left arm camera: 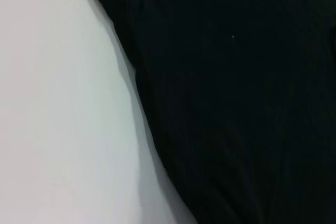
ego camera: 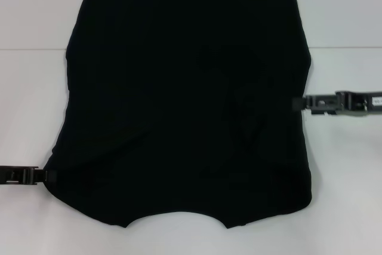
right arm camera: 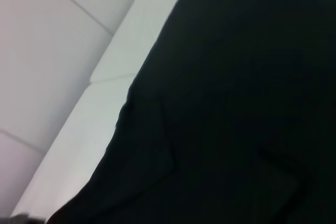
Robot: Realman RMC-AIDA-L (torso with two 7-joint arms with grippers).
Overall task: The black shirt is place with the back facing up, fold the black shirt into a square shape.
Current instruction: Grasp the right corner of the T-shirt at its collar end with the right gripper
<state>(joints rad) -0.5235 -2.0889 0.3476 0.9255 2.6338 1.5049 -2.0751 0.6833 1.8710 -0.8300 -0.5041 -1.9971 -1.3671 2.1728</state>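
Black shirt (ego camera: 185,100) covers the white table (ego camera: 346,22); left tool (ego camera: 45,175) touches its edge, right tool (ego camera: 296,104) hovers open above it, grip unclear.

We are looking at the large, soft, plain black cloth shirt (ego camera: 179,100), which is lying spread flat on the white surface and filling most of the head view. Its straight hem is sitting at the far edge, while the curved neckline is dipping inward at the near edge (closest to us). No lettering is showing on the upward side. Both sleeves appear to be tucked inward, so the outline is reading as a broad, nearly rectangular panel that is widening slightly toward the near end. Soft creases are running across the right half. In the wrist views we are seeing only its dark side edges (left arm camera: 236,103) (right arm camera: 236,119) against white.
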